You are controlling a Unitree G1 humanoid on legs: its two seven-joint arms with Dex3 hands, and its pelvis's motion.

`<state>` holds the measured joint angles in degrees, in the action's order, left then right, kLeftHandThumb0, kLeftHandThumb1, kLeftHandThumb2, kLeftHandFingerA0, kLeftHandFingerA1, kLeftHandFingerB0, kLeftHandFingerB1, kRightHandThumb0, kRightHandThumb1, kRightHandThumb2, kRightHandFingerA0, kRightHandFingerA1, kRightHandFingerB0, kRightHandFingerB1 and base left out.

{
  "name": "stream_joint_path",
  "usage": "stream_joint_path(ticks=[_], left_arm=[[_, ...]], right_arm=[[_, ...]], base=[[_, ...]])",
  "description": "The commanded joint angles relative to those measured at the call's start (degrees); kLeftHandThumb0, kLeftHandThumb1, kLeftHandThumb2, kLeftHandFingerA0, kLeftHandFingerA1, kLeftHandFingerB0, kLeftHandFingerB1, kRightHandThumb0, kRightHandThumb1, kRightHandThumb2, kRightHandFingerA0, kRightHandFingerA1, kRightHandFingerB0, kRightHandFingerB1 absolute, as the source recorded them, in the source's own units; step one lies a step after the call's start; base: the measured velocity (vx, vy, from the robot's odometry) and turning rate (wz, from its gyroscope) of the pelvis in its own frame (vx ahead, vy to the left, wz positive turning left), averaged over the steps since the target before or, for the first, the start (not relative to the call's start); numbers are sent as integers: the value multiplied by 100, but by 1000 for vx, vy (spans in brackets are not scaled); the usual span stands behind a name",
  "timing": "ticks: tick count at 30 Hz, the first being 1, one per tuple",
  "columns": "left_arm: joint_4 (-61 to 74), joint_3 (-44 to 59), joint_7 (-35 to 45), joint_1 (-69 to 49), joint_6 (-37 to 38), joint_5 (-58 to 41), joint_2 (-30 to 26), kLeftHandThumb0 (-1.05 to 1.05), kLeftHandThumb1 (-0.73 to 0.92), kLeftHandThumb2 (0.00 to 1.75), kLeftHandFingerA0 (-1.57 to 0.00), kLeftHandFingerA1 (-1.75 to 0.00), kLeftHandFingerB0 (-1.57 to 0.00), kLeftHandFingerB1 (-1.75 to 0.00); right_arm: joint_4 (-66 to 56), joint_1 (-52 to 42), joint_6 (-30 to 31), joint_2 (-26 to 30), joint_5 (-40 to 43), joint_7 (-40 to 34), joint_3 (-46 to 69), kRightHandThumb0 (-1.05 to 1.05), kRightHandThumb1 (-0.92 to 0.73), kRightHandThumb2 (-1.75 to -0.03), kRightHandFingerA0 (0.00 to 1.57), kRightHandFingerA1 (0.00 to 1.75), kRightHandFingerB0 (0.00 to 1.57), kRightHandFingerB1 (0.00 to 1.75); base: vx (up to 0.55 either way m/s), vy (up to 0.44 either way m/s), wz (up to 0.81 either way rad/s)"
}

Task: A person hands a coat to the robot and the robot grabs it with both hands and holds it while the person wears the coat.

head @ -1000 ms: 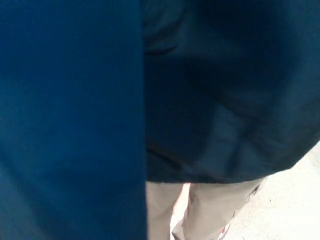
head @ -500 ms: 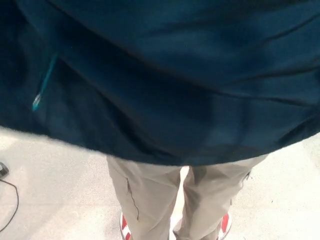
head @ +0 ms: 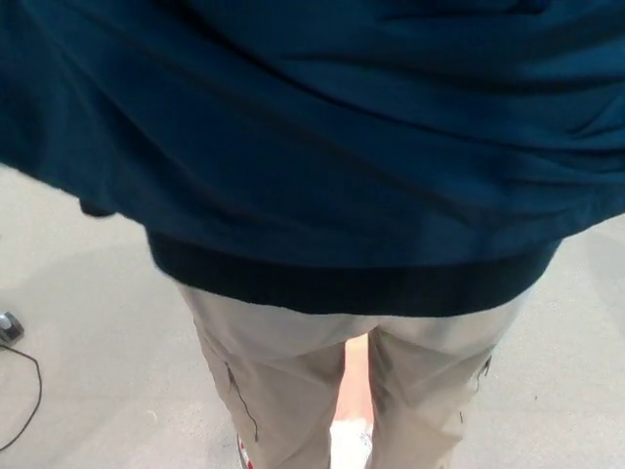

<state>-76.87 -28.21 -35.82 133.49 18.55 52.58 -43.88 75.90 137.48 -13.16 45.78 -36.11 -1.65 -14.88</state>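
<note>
Dark blue coat (head: 322, 137) filling view, beige trousers (head: 293, 381) below

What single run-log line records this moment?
stage: coat-wearing | coat: dark blue, fills upper view | person's trousers: beige, below hem | floor: grey | cable: lower left | robot hands: not in view
</note>
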Motion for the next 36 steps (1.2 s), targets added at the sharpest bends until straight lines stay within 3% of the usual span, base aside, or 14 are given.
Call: stream_joint_path(ticks=[1, 2, 3, 4, 5, 13, 16, 19, 24, 25, 28, 31, 34, 36], left_arm=[[158, 286, -19, -147, -383, -328, 161, -80, 85, 82, 0, 0, 0, -1], [183, 316, -49, -169, -446, -316, 162, -80, 85, 82, 0, 0, 0, -1], [241, 323, -117, -206, -472, -285, 139, -98, 82, 110, 0, -15, 0, -3], [312, 367, -67, -258, -512, -313, 118, -101, 87, 114, 0, -14, 0, -2], [414, 433, -146, -351, -494, -358, 100, -102, 89, 114, 0, -10, 0, 0], [2116, 1109, -162, -1625, -402, -661, -284, -97, 90, 113, 0, -6, 0, 0], [3854, 1649, 108, -3060, -663, -805, -653, -92, 92, 115, 0, -4, 0, -2], [5303, 2256, 344, -4445, -928, -976, -789, -87, 92, 117, 0, -7, 0, -8], [7112, 3192, 594, -6326, -1205, -967, -697, -83, 92, 118, 0, -9, 0, -11], [7630, 3521, 622, -6912, -1172, -1025, -534, -80, 89, 117, 0, -11, 0, -15], [8730, 4158, 666, -8235, -918, -1199, -56, -77, 86, 116, 0, -15, -3, -19], [9278, 4401, 775, -8773, -841, -1299, 187, -73, 84, 116, 0, -19, -2, -21], [10310, 4703, 821, -9786, -404, -1662, 605, -82, 84, 107, 0, -3, -3, -9], [10488, 4701, 793, -10079, -3, -2145, 641, -67, 74, 105, 0, -18, -3, -23]], right_arm=[[-164, -57, -104, 112, 145, -171, 125, -102, -79, -106, 0, 4, 0, 0], [-188, -90, -157, 121, 160, -251, 149, -102, -79, -106, 0, 4, 0, 0], [-238, -175, -312, 160, 213, -380, 214, -79, -87, -67, 0, 0, 0, 0], [-307, -264, -456, 206, 244, -539, 268, -100, -80, -106, 0, 4, 0, 0], [-411, -362, -526, 245, 241, -751, 311, -101, -83, -109, 0, 2, 0, 0], [-2127, -1851, -1509, 624, 826, -980, 1118, -105, -85, -114, 0, 0, 0, 0], [-3833, -3334, -1678, 653, 1429, -986, 1871, -79, -73, -99, 0, 10, 2, 18], [-5135, -4577, -1749, 616, 1679, -971, 2441, -82, -84, -113, 5, 16, 6, 16], [-7019, -6322, -1277, 160, 1676, -960, 3330, -80, -86, -115, 6, 16, 7, 20], [-7625, -6801, -1245, -119, 1829, -923, 3525, -68, -76, -112, 1, 34, 6, 34], [-9009, -7987, -1006, -622, 1657, -758, 3942, -69, -81, -114, 4, 41, 5, 32], [-9587, -8512, -941, -857, 1786, -664, 4043, -66, -80, -114, 2, 36, 4, 32], [-10603, -9462, -966, -1539, 1945, -828, 4096, -66, -73, -108, 0, 33, 4, 30], [-11076, -9779, -711, -1789, 1907, -817, 4089, -68, -73, -109, 0, 32, 2, 28]], base=[[0, 0, 0], [0, 0, 0], [0, 0, 0], [0, 0, 0], [0, 0, 0], [0, 0, 0], [0, 0, 0], [0, 0, 0], [0, 0, 0], [0, 0, 0], [0, 0, 0], [0, 0, 0], [0, 0, 0], [0, 0, 0]])
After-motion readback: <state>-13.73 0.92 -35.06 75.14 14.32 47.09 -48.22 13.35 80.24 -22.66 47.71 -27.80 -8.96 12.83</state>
